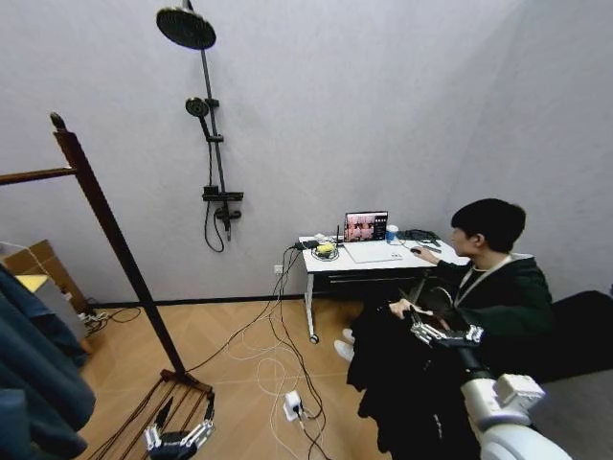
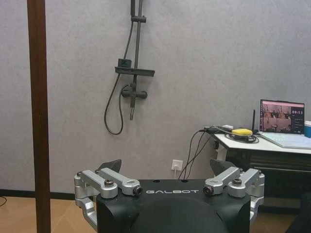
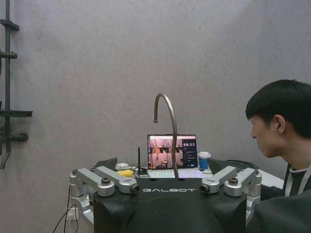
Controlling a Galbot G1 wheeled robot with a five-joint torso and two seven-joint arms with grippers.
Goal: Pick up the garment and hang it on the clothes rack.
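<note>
Garment, black, hangs from its hanger, held out by a seated person beside the surface, at the right gripper, far from the clothes rack. Its hanger hook stands upright between the right gripper's open fingers in the right wrist view, so that arm is plainly nearer. Whether the fingers touch hanger or cloth is hidden by the gripper body, and the garment's long axis runs downward. The rack stands well off to the left of the garment, its post close to the left gripper, which hangs low with fingers spread, carrying nothing. Only part of the rack's bar is visible.
</note>
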